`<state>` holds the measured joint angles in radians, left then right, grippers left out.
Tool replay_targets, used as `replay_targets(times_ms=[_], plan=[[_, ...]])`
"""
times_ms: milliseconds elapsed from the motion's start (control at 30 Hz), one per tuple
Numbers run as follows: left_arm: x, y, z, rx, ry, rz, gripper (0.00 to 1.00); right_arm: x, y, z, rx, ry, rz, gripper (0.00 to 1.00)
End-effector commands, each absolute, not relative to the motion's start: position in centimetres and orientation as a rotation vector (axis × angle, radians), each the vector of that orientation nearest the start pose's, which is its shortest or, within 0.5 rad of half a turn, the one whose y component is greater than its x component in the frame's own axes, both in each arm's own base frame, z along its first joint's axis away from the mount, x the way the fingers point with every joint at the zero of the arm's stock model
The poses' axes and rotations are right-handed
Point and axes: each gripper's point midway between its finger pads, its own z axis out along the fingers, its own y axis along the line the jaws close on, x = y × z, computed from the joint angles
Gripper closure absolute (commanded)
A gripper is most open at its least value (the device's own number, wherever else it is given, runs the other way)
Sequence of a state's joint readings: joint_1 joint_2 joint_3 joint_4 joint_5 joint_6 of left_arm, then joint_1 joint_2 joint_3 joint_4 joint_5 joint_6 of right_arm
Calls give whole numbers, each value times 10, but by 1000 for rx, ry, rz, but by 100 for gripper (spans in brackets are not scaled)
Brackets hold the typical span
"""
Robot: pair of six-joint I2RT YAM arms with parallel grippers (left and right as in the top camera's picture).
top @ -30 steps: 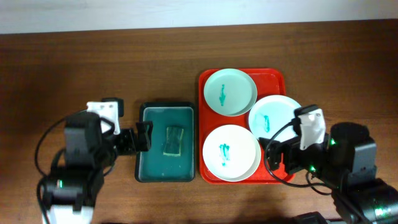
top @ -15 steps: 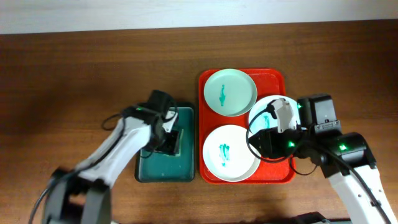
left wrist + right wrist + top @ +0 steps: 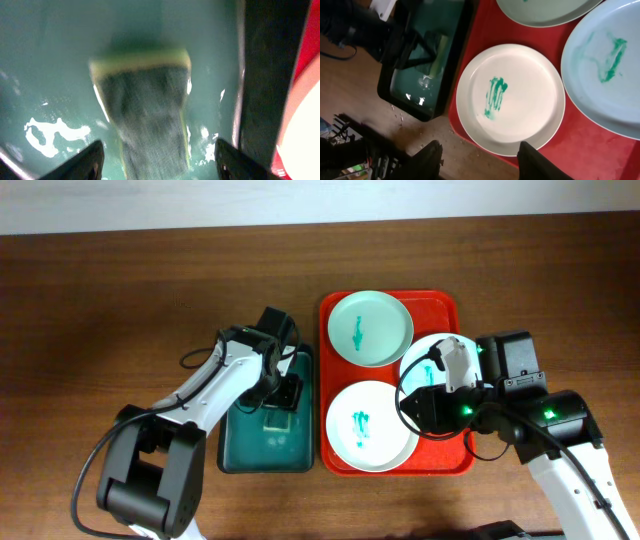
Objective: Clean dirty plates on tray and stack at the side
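Down in the dark green basin [image 3: 240,450], the left pincer [image 3: 157,162]: spread open, one dark finger [image 3: 85,161] on each side of the sponge [image 3: 145,105], no grip on it to be seen. Sponge yellow-edged with a darker scouring face, lying in shallow water, blurred in the wrist view (contact with the tips: cannot tell). Basin set on the wooden worktop [image 3: 120,290], just left of the red tray [image 3: 326,315], long sides nearly touching.

On the tray, all three dirty plates, flat and side by side. Farthest from the robot, a mint plate [image 3: 370,327] with a small teal smear in its middle. Nearest, a white plate [image 3: 371,425] with an upright teal streak. To the right, between those two and close against both, a third pale plate [image 3: 428,365], smeared likewise, partly hidden under the right arm in the overhead view.

Above the near edge of the tray, the right pincer [image 3: 482,161]: open and holding nothing, its two dark tips at the bottom of its own wrist view, the white plate lying just beyond them.
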<state>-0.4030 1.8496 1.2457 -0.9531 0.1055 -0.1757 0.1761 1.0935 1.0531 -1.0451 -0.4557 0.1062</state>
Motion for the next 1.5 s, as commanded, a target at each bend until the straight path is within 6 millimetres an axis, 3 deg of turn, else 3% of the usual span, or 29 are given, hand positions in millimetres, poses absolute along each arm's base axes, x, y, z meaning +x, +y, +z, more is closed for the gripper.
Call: replay_targets(times_ms=[0,67,100,133,167,200,300,333,367,433,467,533,633,733,767,800,833,867,933,1000,1100,1167,1267,1367,1467], plan=[[326,-138,27,352,2996,-43,30,238,119,201,-234,2623,713,49],[333,-141,19,346,2947,-64,37,238,119,201,-234,2623,713,49],[335,-142,13,344,2928,-73,49,238,119,201,-234,2623,713,49],[334,-142,8,344,2923,-75,69,238,119,201,-234,2624,713,49],[332,-141,6,344,2927,-73,98,238,119,201,-233,2624,713,49],[330,-140,5,345,2934,-70,100,238,119,201,-234,2624,713,49],[327,-139,13,349,2958,-65,100,238,119,201,-233,2624,713,49],[329,-140,21,348,2956,-66,95,238,119,201,-233,2624,713,49],[334,-142,31,347,2947,-70,59,238,119,201,-233,2623,713,49],[341,-146,56,345,2929,-77,21,238,119,201,-232,2625,713,49],[340,-145,70,346,2941,-73,18,236,119,200,-230,2636,713,49],[321,-139,71,355,3018,-53,18,232,116,196,-217,2664,694,49],[290,-137,55,369,3142,-103,25,232,92,179,6,2764,532,48],[266,-132,25,263,3217,-119,42,231,88,163,90,2853,500,48],[264,-132,9,251,3196,-130,64,228,91,153,101,2914,518,44],[266,-132,2,251,3174,-141,72,227,92,146,110,2953,524,44],[267,-133,-3,251,3158,-148,92,226,93,139,120,2991,521,44],[269,-133,-3,251,3152,-149,100,227,93,132,128,3022,516,44],[273,-135,1,252,3140,-155,100,227,93,123,139,3060,510,44],[284,-140,17,253,3123,-162,100,227,97,102,93,3113,545,44],[301,-147,61,348,3076,-175,100,228,100,74,89,3172,608,45],[313,-151,92,356,3034,-181,100,236,90,52,168,3194,595,60],[325,-157,122,369,2977,-209,100,247,76,28,232,3199,545,61],[322,-170,125,380,2977,-320,100,247,81,13,199,3204,548,66],[318,-179,127,390,2983,-410,100,244,81,0,229,3193,521,87]])
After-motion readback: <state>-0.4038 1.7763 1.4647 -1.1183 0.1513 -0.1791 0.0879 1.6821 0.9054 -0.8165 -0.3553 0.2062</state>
